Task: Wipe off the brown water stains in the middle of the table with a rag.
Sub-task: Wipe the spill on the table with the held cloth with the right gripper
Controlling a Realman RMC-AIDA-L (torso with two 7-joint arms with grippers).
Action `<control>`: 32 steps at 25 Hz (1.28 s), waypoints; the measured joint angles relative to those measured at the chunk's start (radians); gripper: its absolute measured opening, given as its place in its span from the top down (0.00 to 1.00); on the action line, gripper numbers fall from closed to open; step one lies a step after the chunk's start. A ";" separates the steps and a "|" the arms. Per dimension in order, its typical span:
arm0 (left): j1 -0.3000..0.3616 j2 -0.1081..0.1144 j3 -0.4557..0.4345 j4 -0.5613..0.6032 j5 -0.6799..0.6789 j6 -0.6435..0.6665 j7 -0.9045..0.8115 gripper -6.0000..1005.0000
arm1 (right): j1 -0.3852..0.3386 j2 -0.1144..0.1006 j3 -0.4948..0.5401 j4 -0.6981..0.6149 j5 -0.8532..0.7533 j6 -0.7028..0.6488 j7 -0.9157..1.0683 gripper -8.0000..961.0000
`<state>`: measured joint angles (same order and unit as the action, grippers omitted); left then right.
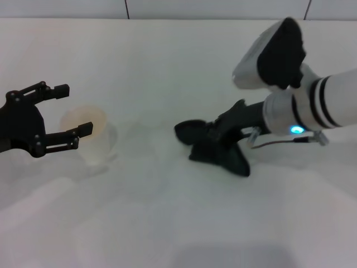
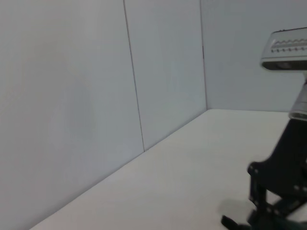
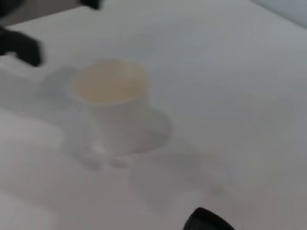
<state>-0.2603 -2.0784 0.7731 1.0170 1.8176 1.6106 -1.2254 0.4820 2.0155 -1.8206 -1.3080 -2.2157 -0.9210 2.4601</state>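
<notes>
The black rag (image 1: pixel 218 153) lies crumpled on the white table (image 1: pixel 167 218) near its middle, with a pointed corner (image 1: pixel 187 130) toward the left. My right gripper (image 1: pixel 223 137) reaches down from the right and is shut on the rag, pressing it on the table. A corner of the rag shows in the right wrist view (image 3: pixel 206 221). No brown stains show anywhere; the rag may cover them. My left gripper (image 1: pixel 71 109) is open at the far left, beside a cup.
A white cup (image 1: pixel 92 137) with a tan top stands upright at the left, near the left gripper's fingers (image 1: pixel 82 129); it also shows in the right wrist view (image 3: pixel 112 105). A grey panelled wall (image 2: pixel 96 96) runs behind the table.
</notes>
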 joint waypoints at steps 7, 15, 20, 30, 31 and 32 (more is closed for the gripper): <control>0.001 0.000 0.000 0.000 -0.002 -0.003 0.000 0.12 | -0.017 -0.003 0.118 0.031 -0.038 -0.011 -0.005 0.92; 0.004 0.000 -0.002 0.000 -0.002 -0.006 0.000 0.12 | -0.076 -0.009 0.193 0.026 -0.041 -0.043 -0.029 0.92; 0.000 0.000 -0.003 0.000 -0.003 -0.007 0.000 0.12 | -0.117 -0.007 0.220 0.026 -0.042 -0.059 -0.047 0.92; -0.001 0.000 -0.002 0.000 -0.003 -0.008 -0.006 0.12 | -0.157 -0.009 0.242 -0.022 -0.040 -0.097 -0.060 0.92; -0.001 0.000 -0.001 0.000 -0.003 -0.008 -0.006 0.12 | -0.155 -0.009 0.243 -0.026 -0.040 -0.104 -0.060 0.92; -0.002 0.000 -0.001 0.000 -0.003 -0.008 -0.006 0.12 | -0.153 -0.009 0.243 -0.027 -0.040 -0.107 -0.060 0.92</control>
<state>-0.2619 -2.0784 0.7716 1.0173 1.8145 1.6029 -1.2314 0.3286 2.0068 -1.5780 -1.3353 -2.2560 -1.0280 2.4000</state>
